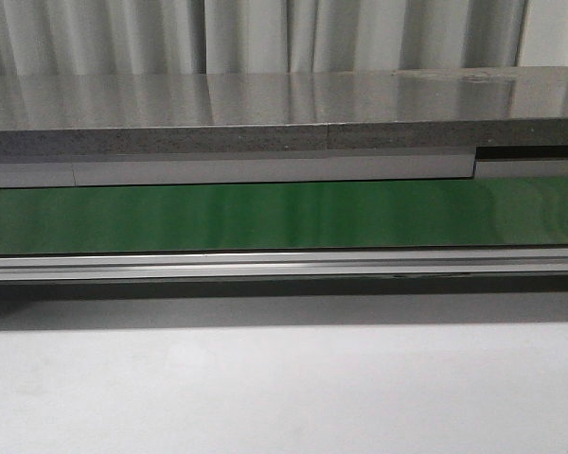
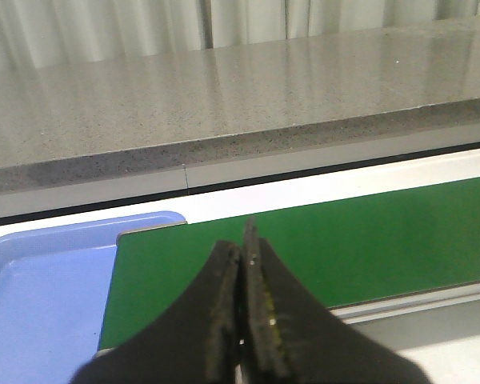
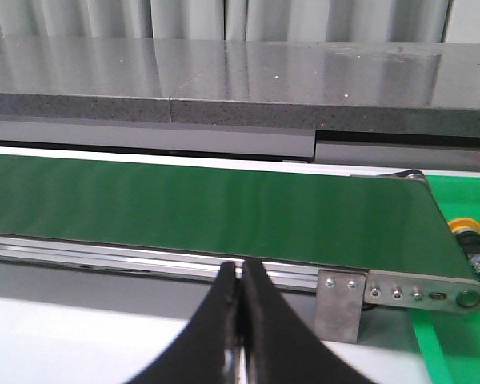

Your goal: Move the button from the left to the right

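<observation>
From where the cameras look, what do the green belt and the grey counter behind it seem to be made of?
The green belt looks like smooth rubber or plastic, with a soft sheen and no weave. The counter looks like polished speckled stone, or an imitation: its glossy top mirrors the curtains.

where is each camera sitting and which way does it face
Front view: faces forward over the white table at the green belt and grey counter; no arm shows.
Left wrist view: on the left arm, over the belt's end by a blue tray; shut left pincer shows.
Right wrist view: on the right arm, facing the belt's other end, where the button sits; shut right pincer shows.
All three share the belt and counter.
</observation>
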`<state>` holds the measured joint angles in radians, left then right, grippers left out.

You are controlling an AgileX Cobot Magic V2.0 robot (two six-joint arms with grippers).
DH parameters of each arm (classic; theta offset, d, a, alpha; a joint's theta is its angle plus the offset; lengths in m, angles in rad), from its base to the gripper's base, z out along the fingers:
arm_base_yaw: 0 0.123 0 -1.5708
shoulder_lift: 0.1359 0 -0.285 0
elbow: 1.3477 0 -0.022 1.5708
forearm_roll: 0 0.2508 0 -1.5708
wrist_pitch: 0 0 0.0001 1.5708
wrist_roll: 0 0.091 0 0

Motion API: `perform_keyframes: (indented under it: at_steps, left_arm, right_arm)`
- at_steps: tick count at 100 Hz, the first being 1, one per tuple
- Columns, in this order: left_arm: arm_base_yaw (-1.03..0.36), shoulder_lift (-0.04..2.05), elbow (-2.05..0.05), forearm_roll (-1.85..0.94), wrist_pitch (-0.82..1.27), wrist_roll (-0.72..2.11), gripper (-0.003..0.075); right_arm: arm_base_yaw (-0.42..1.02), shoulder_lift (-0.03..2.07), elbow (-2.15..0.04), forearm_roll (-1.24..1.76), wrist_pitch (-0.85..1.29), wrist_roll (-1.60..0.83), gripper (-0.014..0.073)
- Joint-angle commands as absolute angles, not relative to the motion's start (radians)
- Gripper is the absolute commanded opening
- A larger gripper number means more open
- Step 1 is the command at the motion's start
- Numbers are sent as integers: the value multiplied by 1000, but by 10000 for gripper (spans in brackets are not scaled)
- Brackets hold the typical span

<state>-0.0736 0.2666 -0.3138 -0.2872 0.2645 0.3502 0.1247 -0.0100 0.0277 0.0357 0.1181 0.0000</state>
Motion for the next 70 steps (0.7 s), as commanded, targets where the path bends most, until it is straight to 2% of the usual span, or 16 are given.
perform_keyframes:
  at_steps: [1,51,58,70]
  left_arm:
    - [-84,275,-341,-295,193,348,-19]
    - [-84,275,-339,-288,149,348,-19]
    - [-84,275,-326,-217,123,321,-19]
    - [-84,268,-293,-6,83,93,-19]
  right_arm:
    - [122,-26,9,25,35,0,-67]
    - [122,-26,9,25,35,0,-67]
    - [122,-26,9,25,35,0,-67]
    - [122,-26,9,25,35,0,-67]
